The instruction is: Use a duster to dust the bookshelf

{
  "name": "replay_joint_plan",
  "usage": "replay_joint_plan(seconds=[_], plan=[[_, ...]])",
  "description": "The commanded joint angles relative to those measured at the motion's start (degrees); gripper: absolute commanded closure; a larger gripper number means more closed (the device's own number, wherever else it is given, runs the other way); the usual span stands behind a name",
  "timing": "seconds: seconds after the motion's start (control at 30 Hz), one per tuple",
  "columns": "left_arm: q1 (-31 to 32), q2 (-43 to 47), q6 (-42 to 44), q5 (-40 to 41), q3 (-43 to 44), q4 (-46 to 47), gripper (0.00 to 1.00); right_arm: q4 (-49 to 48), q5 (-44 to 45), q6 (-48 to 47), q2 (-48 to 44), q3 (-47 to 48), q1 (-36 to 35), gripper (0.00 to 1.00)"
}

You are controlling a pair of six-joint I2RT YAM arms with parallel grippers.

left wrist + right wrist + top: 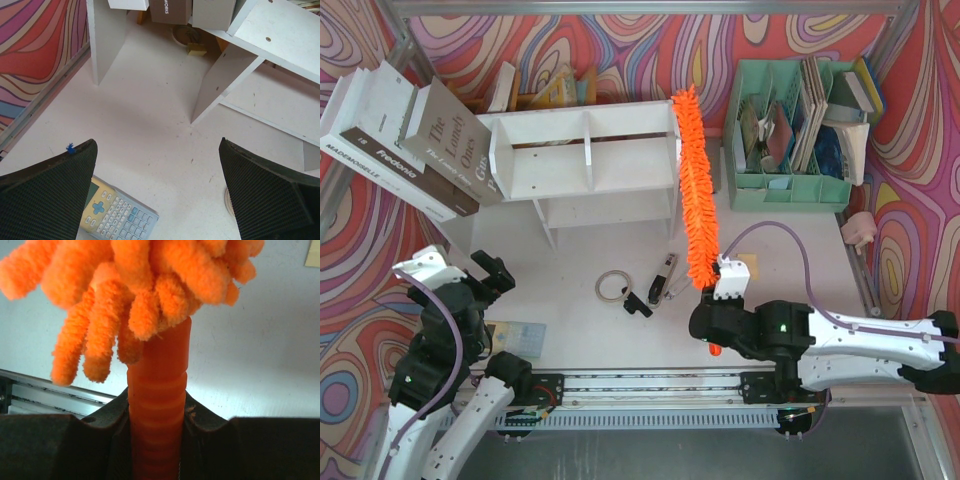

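The white bookshelf [585,165] stands at the back middle of the table; its legs and lower board show in the left wrist view [220,82]. The orange duster [695,185] stretches from my right gripper up past the shelf's right end, its tip above the top board. My right gripper [717,312] is shut on the duster's ribbed orange handle [159,405], with the fluffy strands [125,285] just above the jaws. My left gripper [490,275] is open and empty at the front left, its pads [50,195] wide apart over the bare table.
Large books [400,140] lean at the back left. A mint green organiser [790,130] stands at the back right. A calculator [515,337] lies near my left gripper, also in the left wrist view [117,215]. A ring [612,286], pens [665,278] and a black clip [638,303] lie mid-table.
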State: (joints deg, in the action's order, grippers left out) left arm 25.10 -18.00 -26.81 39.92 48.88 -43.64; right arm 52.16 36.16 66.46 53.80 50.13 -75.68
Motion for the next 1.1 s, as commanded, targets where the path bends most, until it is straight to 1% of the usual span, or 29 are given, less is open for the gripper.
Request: replay_joint_plan(seconds=[0.0,0.13,0.27,0.57,0.73,0.83,0.9,1.07], plan=[[0.21,-0.77,-0.35,0.90,0.91,-0.92,0.02,-7.50,-1.28,-7.58,1.21,-0.14,3.21,1.00],[0.14,-1.11,-0.31,0.94,1.01,-0.92,0.02,-11.12,-4.46,-11.05,2.39,-1.28,5.26,1.00],[0.21,-1.57,-0.35,1.02,1.03,-1.09,0.02,-12.51,-7.22,-12.15,3.75,-3.36,6.98,1.00],[0.21,-2.51,-0.26,0.68,1.16,-1.01,0.02,-15.43,-14.29,-11.12,3.95,-11.45,8.99,1.00],[0.19,-1.64,-0.39,1.14,1.21,-1.18,0.02,-18.39,-18.08,-11.69,6.33,-14.46,9.76,1.00],[0.18,-1.25,-0.52,1.32,1.13,-1.27,0.02,-19.24,-18.34,-12.19,7.95,-13.77,10.00,1.00],[0.20,-1.05,-0.57,1.38,1.13,-1.26,0.02,-17.81,-16.69,-12.99,8.25,-11.71,10.11,1.00],[0.20,-0.79,-0.61,1.03,1.17,-1.28,0.02,-10.60,-10.08,-16.52,6.50,-1.68,10.25,1.00]])
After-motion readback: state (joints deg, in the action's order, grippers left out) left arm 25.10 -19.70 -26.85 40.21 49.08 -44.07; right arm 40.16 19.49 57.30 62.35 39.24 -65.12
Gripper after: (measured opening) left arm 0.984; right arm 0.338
